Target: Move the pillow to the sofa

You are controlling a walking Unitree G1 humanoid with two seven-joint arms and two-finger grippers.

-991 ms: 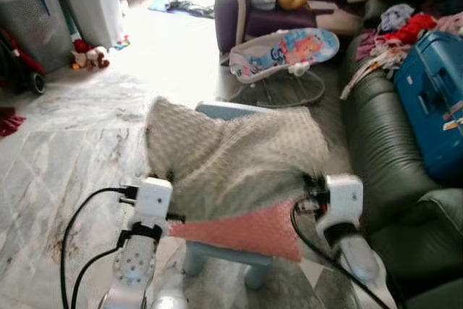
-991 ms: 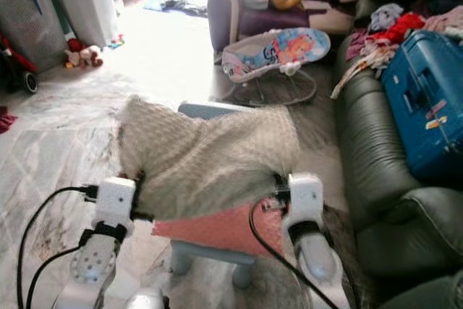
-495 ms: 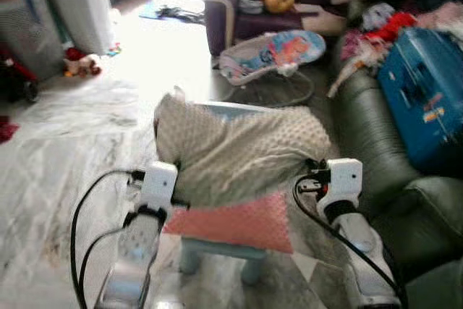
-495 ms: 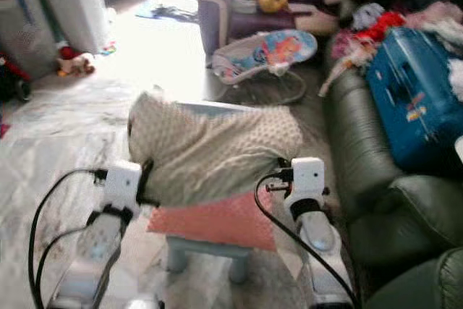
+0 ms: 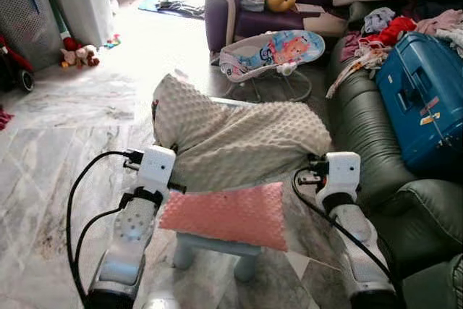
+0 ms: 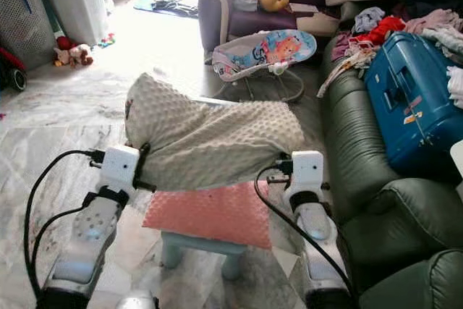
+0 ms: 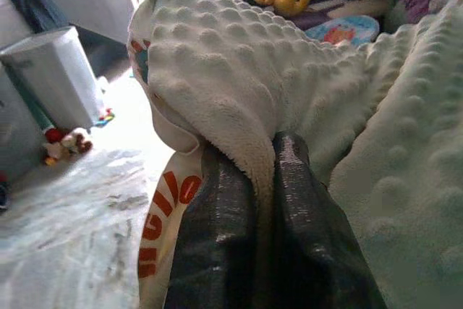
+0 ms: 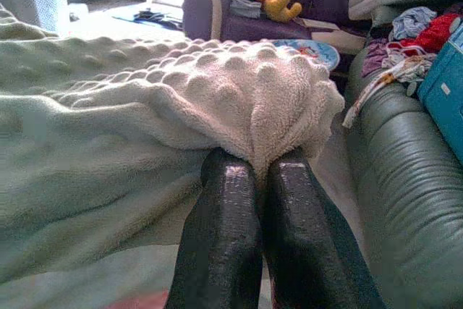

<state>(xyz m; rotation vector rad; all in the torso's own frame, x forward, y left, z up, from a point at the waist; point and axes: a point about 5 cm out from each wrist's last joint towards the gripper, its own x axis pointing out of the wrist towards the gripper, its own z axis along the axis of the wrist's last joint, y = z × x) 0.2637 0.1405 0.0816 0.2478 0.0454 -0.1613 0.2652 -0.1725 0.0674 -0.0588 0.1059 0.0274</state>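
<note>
A pale green bubble-textured pillow (image 5: pixel 239 142) hangs between my two arms above a pink cushion on a small light-blue stool (image 5: pixel 217 247). My left gripper (image 7: pixel 264 157) is shut on the pillow's left edge, pinching a fold of the fabric. At the pillow's right edge my right gripper (image 8: pixel 262 168) is shut on another fold. The dark green sofa (image 5: pixel 372 150) runs along my right side, close to the right arm.
A blue suitcase (image 5: pixel 427 99) and piled clothes (image 5: pixel 394 30) lie on the sofa's far part. A baby bouncer (image 5: pixel 271 52) stands on the floor ahead, a purple armchair (image 5: pixel 253 5) with a yellow plush toy behind it. Bins (image 5: pixel 72 1) stand at the far left on marble floor.
The whole view has shifted and sharpened, so the camera moved. The pillow stays held by both grippers and now sits a little flatter between them.
</note>
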